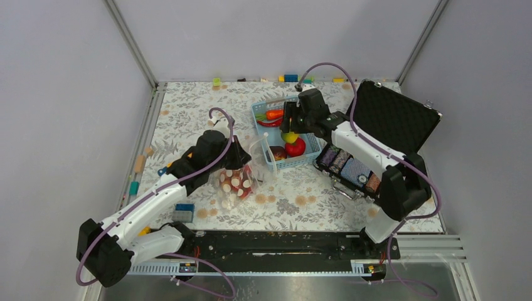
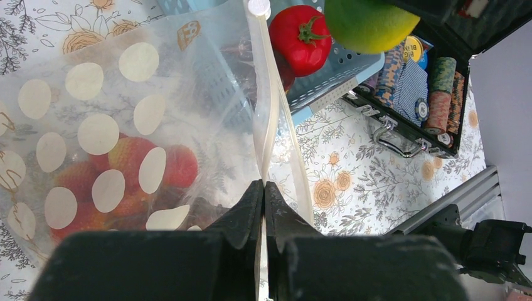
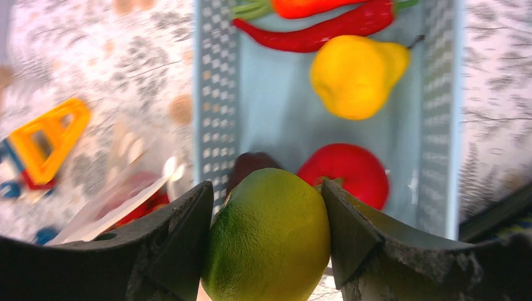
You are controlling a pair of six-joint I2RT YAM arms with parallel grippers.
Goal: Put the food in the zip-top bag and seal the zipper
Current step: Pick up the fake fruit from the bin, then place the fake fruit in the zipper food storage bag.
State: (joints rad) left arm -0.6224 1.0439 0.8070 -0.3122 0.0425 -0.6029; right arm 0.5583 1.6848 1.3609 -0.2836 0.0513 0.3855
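The clear white-dotted zip-top bag [image 1: 233,183] lies left of the blue basket [image 1: 258,111] and holds red strawberries [image 2: 125,164]. My left gripper [image 2: 264,188] is shut on the bag's whitish zipper strip [image 2: 267,119] and holds that edge up, with the mouth apart. My right gripper [image 3: 266,188] is shut on a yellow-green citrus fruit [image 3: 270,238], held above the basket's middle. In the basket [image 3: 207,94] lie a red tomato [image 3: 348,172], a yellow pear [image 3: 354,75], a red chili [image 3: 313,36], a carrot [image 1: 274,114] and a dark piece.
An open black case [image 1: 392,116] with glittery chip stacks [image 1: 348,166] stands right of the basket. Small toy blocks [image 1: 183,213] lie at the left table edge [image 1: 135,187], near my left arm and along the far edge [image 1: 290,78]. A yellow triangle toy [image 3: 47,141] lies beyond the bag.
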